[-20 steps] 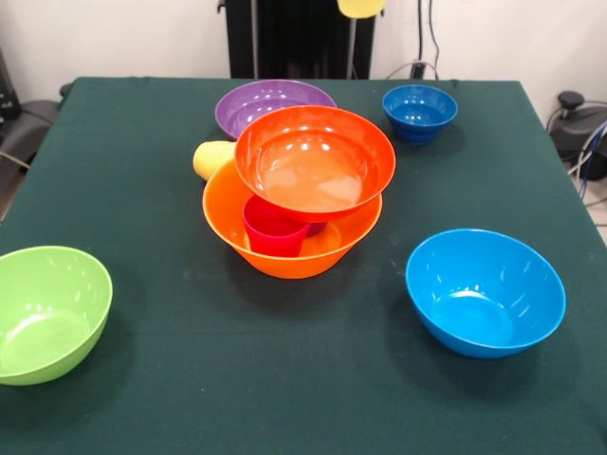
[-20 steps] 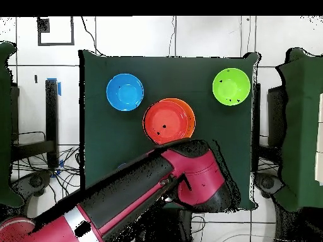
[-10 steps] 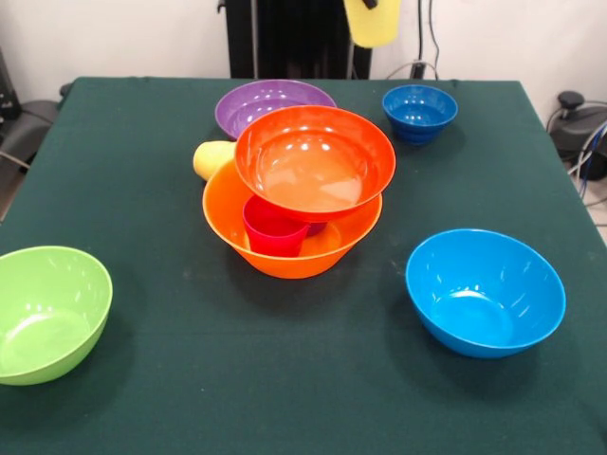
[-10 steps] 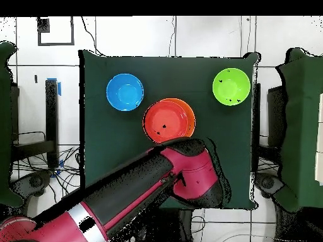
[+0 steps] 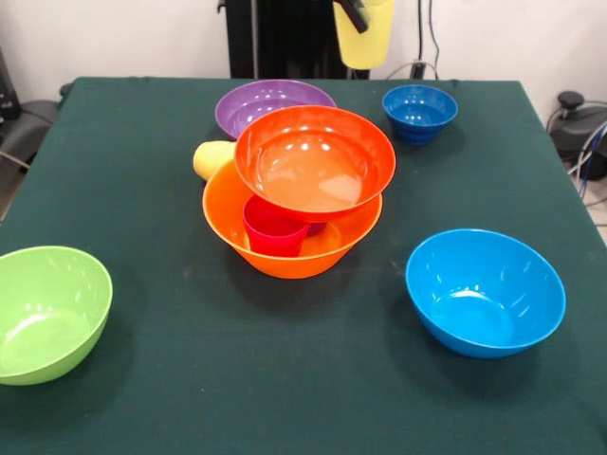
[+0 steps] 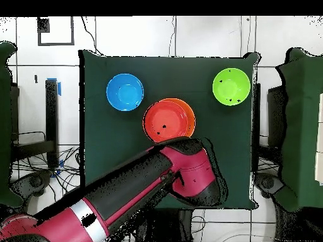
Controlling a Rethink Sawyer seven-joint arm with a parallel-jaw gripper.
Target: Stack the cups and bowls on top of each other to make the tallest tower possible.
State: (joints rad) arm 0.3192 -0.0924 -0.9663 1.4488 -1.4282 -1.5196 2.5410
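Gripper (image 5: 356, 11) clamped on smooth pale yellow cup (image 5: 365, 36), high up, left of glossy round dark blue bowl (image 5: 419, 111).

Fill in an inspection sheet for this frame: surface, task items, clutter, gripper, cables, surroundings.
Surface: dark green table cloth, flat.
Tower: red-orange bowl rests tilted on a red-pink cup inside the largest orange-yellow bowl.
Loose bowls: purple bowl behind the tower; small dark blue bowl at the far edge; light blue bowl and lime green bowl in front, apart.
Cups: one yellow cup on its side against the tower; pale yellow cup hanging in the air at the top edge.
Clutter: nothing seen.
Gripper: gripper shut on the pale yellow cup.
Cables: cables on the back wall.
Surroundings: white wall, tiled floor.
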